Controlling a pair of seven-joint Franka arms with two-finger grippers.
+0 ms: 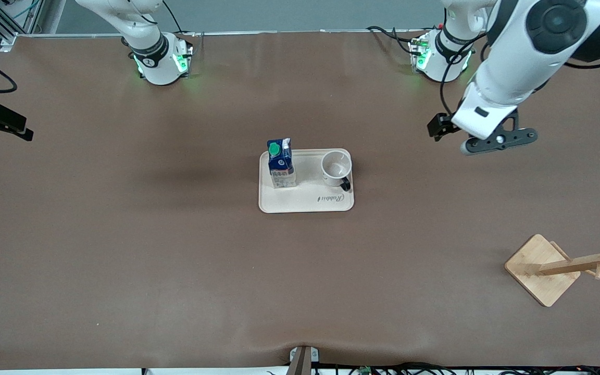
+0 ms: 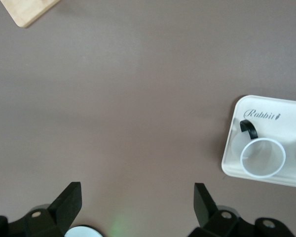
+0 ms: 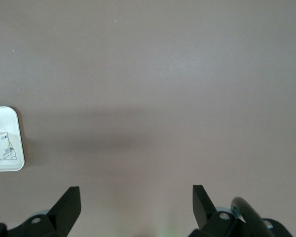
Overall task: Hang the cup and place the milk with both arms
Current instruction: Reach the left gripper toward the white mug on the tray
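Brown matting is covering the whole table (image 1: pixel 123 234), and near its middle a cream tray (image 1: pixel 305 203) is carrying the milk (image 1: pixel 281 163) and the cup (image 1: pixel 336 167) — both upright, the carton toward the right arm's end, the mug beside it with its black handle turned toward the front camera. Toward the left arm's end, nearer the front camera, a wooden cup rack (image 1: pixel 565 265) is standing on its square base. The left gripper (image 2: pixel 137 205) is hovering over bare mat between tray and rack with its fingers spread wide and holding nothing — the right gripper (image 3: pixel 136 205), likewise parted and empty, is hanging over bare mat well away from the tray's milk end.
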